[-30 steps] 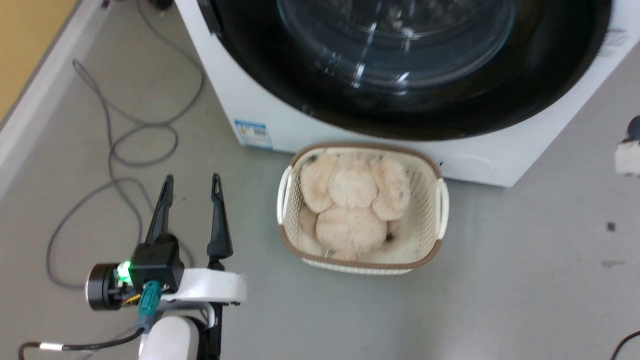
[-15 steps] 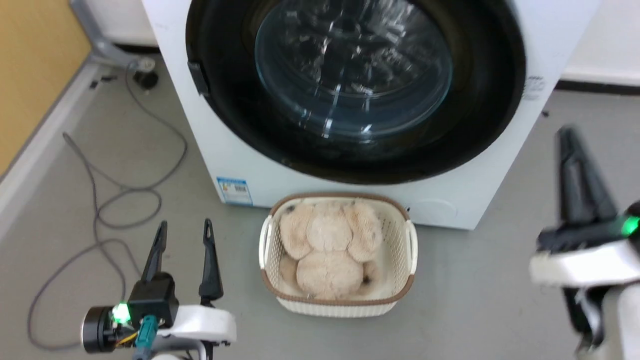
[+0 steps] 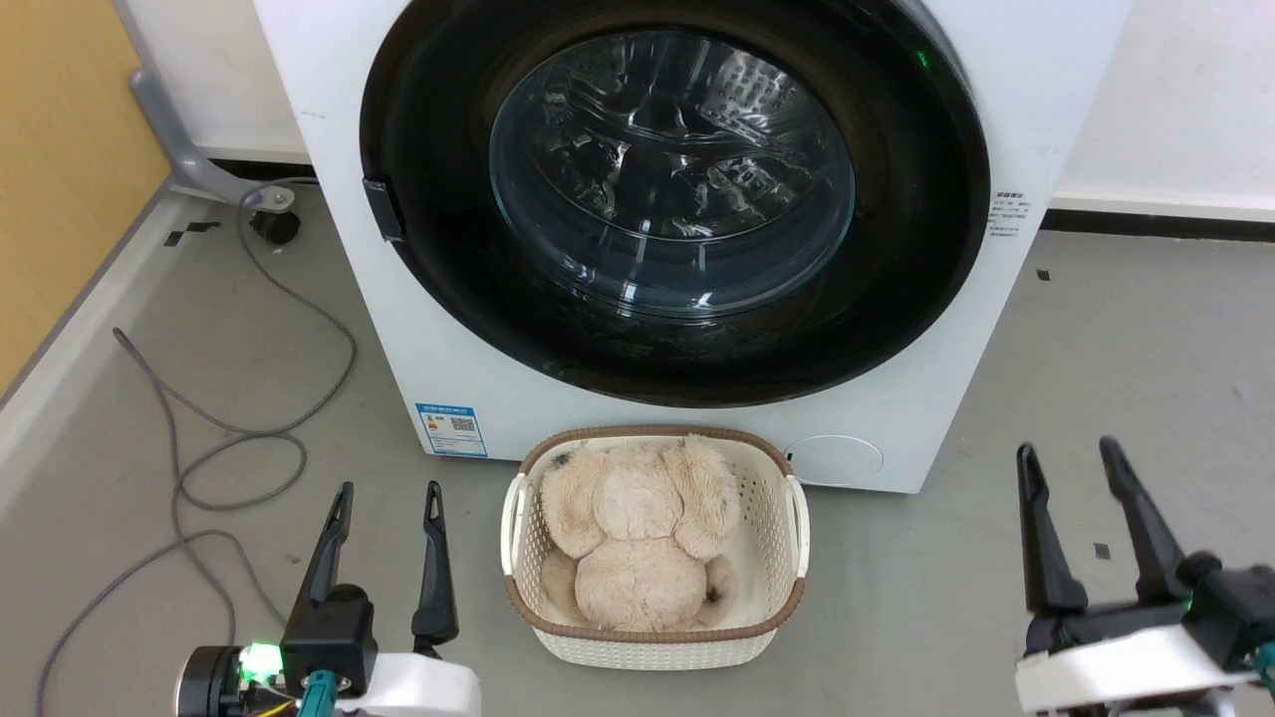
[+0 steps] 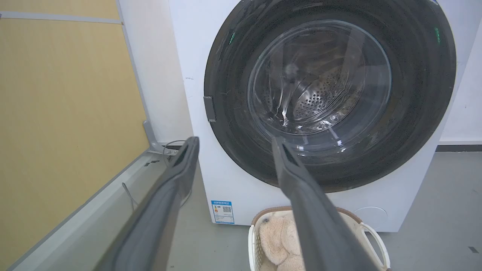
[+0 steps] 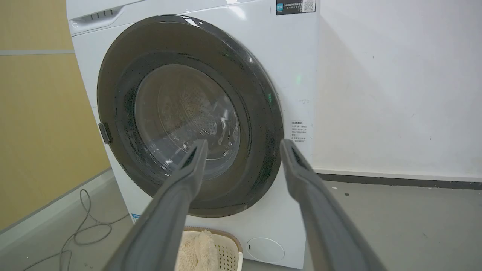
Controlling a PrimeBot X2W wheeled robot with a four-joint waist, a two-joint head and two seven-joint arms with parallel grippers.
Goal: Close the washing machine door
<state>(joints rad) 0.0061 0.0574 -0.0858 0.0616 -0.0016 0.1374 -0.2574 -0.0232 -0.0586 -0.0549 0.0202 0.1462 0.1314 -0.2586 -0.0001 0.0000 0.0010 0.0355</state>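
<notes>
The white washing machine (image 3: 428, 329) stands before me on the grey floor. Its door (image 3: 916, 259), a wide glossy black rim around a bulging glass window (image 3: 672, 169), lies flat against the machine's front. The steel drum shows through the glass (image 4: 320, 101). My left gripper (image 3: 388, 490) is open at the lower left, well short of the machine. Low on the right, my right gripper (image 3: 1066, 450) is open too. Neither touches the door (image 5: 263, 124). Both the left gripper (image 4: 235, 141) and the right gripper (image 5: 244, 143) point at the machine with nothing between their fingers.
A white woven basket (image 3: 792, 518) holding a beige plush toy (image 3: 637, 538) sits on the floor against the machine's lower front, between my grippers. Grey cables (image 3: 239, 438) loop over the floor at left, beside a yellow wall panel (image 3: 60, 169). Bare floor lies to the right.
The head camera has tilted up and back, so more of the machine and door shows. My right gripper came into view and settled at the lower right, open. The left gripper stays open.
</notes>
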